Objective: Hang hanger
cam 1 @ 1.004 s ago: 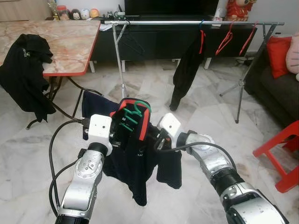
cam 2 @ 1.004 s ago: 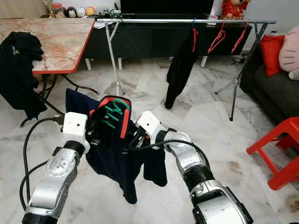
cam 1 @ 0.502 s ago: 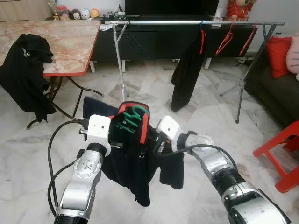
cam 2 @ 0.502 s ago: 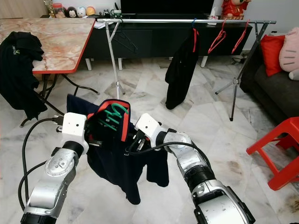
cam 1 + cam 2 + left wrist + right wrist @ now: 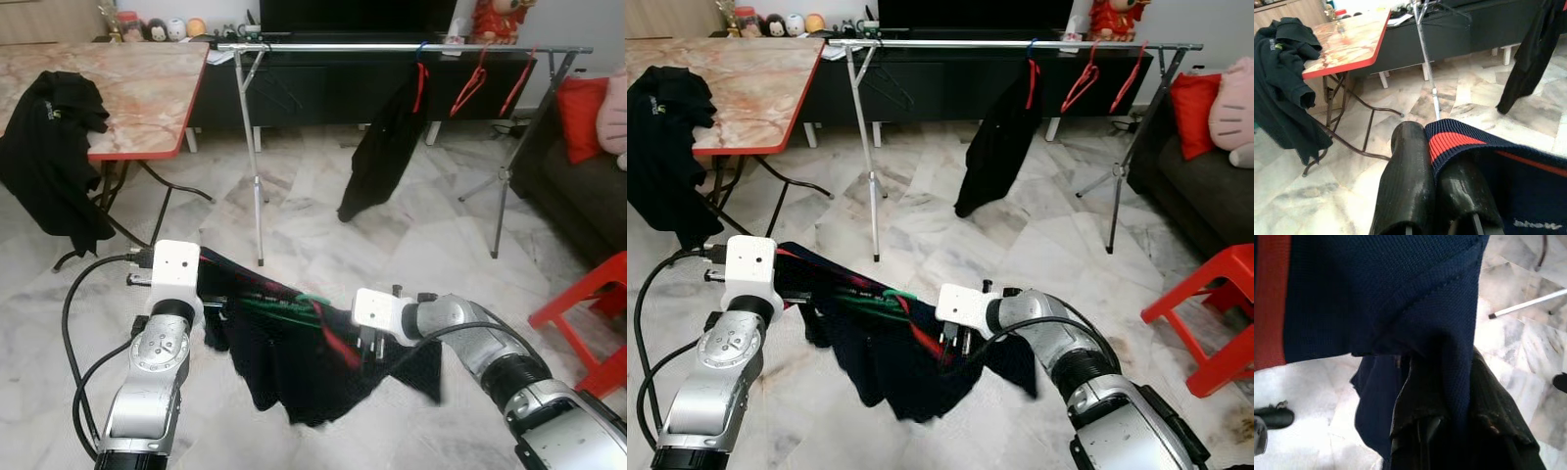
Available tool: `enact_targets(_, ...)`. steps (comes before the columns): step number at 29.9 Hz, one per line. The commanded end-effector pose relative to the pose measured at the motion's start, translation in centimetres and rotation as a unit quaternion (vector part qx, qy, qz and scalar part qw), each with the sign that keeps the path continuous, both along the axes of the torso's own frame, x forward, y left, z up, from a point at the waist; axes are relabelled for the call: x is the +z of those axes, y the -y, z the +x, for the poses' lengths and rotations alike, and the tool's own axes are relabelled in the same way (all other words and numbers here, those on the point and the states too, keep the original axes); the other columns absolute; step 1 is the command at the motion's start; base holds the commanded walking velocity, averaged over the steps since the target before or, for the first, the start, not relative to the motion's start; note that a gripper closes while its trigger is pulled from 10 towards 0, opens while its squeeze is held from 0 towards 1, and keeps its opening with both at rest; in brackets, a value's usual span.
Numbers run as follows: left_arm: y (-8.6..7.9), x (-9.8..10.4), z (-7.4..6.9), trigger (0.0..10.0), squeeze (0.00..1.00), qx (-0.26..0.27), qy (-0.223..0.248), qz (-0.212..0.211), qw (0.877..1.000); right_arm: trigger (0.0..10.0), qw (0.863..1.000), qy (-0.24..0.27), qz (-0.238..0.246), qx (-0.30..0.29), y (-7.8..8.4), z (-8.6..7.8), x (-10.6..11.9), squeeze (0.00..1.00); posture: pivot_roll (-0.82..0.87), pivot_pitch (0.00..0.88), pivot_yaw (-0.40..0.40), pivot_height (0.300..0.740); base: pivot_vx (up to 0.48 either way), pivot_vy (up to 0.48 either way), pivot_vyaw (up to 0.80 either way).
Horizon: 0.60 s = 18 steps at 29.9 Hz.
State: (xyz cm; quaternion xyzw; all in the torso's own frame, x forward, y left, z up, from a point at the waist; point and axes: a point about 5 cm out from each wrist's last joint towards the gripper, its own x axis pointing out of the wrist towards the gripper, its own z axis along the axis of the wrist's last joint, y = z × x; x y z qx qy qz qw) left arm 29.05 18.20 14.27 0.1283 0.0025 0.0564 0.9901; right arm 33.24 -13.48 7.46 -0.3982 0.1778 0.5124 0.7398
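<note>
Left eye view took in the marble floor [image 5: 323,245] of a living room, with a dark TV bench [image 5: 323,83] along the far wall and a marble-topped table [image 5: 137,88] with a red edge on the robot's left, a black jacket [image 5: 54,157] draped over its corner. A metal rack [image 5: 392,47] stood before the bench, carrying one black garment [image 5: 377,147] on a blue hanger and two bare red hangers [image 5: 490,78] further right. A dark sofa [image 5: 578,186] with a red cushion sat on the right, a red stool [image 5: 593,313] nearer. Close in, a navy shirt [image 5: 294,362] with a red collar was stretched between the two arms, low over the floor. A green hanger [image 5: 284,304] lay inside its collar. The left gripper [image 5: 1442,166] was pinched closed on the red-striped collar edge, as the left wrist view showed. The right gripper [image 5: 370,345] gripped the cloth at the shirt's other side, its fingers closed with fabric bunched over them in the right wrist view.
</note>
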Motion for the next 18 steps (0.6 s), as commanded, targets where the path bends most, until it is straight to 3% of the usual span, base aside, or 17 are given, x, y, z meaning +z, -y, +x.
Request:
enact_targets(1, -1.2, 0.4, -0.1, 0.0, 0.00, 0.032, 0.005, 0.026, 0.999, 0.0, 1.000, -0.004, -0.009, 0.002, 0.8, -0.1, 0.1, 0.00, 0.00, 0.000, -0.038, 0.740, 0.000, 0.000, 0.00)
enact_targets(2, -1.6, -0.2, -0.2, 0.0, 0.00, 0.035, -0.019, 0.048, 0.998, 0.0, 1.000, -0.007, 0.001, 0.020, 0.9, -0.1, 0.4, 0.00, -0.01, 0.000, -0.035, 0.740, 0.000, 0.000, 0.00)
enact_targets(8, -3.0, -2.1, -0.8, 0.0, 0.00, 0.037, -0.081, 0.075, 0.993, 0.0, 0.996, -0.035, 0.038, 0.066, 1.0, -0.5, 1.5, 0.00, 0.00, 0.000, -0.030, 0.740, 0.000, 0.000, 0.00)
enact_targets(13, -4.4, -3.5, -1.3, 0.0, 0.00, 0.045, -0.121, 0.114, 0.985, 0.0, 0.993, -0.055, 0.036, 0.093, 1.3, -0.7, 1.8, 0.00, -0.01, 0.000, -0.027, 0.740, 0.000, 0.000, 0.00)
enact_targets(15, -5.4, -4.6, -1.9, 0.0, 0.00, 0.054, -0.147, 0.124, 0.980, 0.0, 0.991, -0.068, 0.029, 0.108, 1.6, -0.9, 2.0, 0.00, -0.01, 0.000, -0.028, 0.740, 0.000, 0.000, 0.00)
enact_targets(16, -6.5, -5.8, -2.8, 0.0, 0.00, 0.061, -0.184, 0.123, 0.973, 0.0, 0.989, -0.083, 0.029, 0.120, 2.2, -1.0, 2.3, 0.00, 0.00, 0.000, -0.027, 0.740, 0.000, 0.000, 0.00)
enact_targets(18, -6.9, -6.3, -3.2, 0.0, 0.00, 0.063, -0.198, 0.122, 0.971, 0.0, 0.988, -0.090, 0.031, 0.124, 2.4, -1.1, 2.4, 0.00, 0.00, 0.000, -0.029, 0.740, 0.000, 0.000, 0.00)
